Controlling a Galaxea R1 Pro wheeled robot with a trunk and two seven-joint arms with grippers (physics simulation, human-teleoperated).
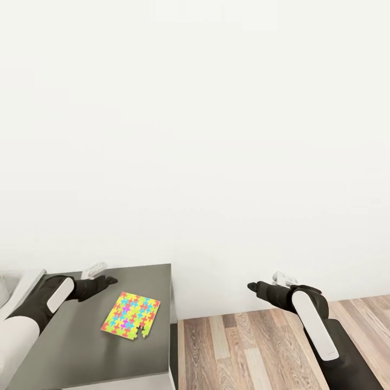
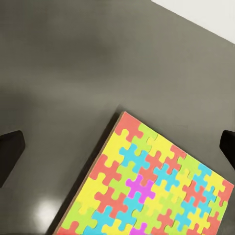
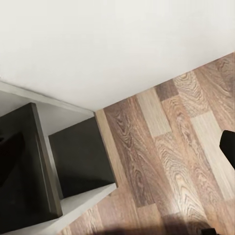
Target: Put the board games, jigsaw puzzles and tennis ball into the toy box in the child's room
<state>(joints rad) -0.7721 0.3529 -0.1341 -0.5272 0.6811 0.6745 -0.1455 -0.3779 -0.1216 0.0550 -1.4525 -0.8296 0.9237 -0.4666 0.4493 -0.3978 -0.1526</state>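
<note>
The jigsaw puzzle [image 1: 131, 322] I am after lies flat on the dark grey table [image 1: 76, 352], turned at an angle, near the table's right edge and close to its front half. It is a bright sheet of yellow, green, red, blue and magenta pieces, and one piece at its lower right corner sits slightly loose from the rest. Through the left wrist camera I see the same puzzle [image 2: 152, 183] below the gripper, one corner pointing toward the bare tabletop [image 2: 73, 73], with nothing lying on it or against it. Around it the table surface is bare and glossy; behind it rises a plain white wall [image 1: 216, 135], and to the right of the table the wood floor [image 1: 249, 346] begins.

My left gripper [image 1: 105, 281] hangs above the table just behind and left of the puzzle, touching nothing; its dark fingertips [image 2: 11, 147] sit wide apart at the wrist picture's two sides, so the claw is spread open and empty. The left arm reaches forward and inward over the table.

My right gripper [image 1: 254, 286] hovers over the floor, well apart from the table, its fingers spread and holding nothing, the arm extended forward with the claw pointing left.
</note>
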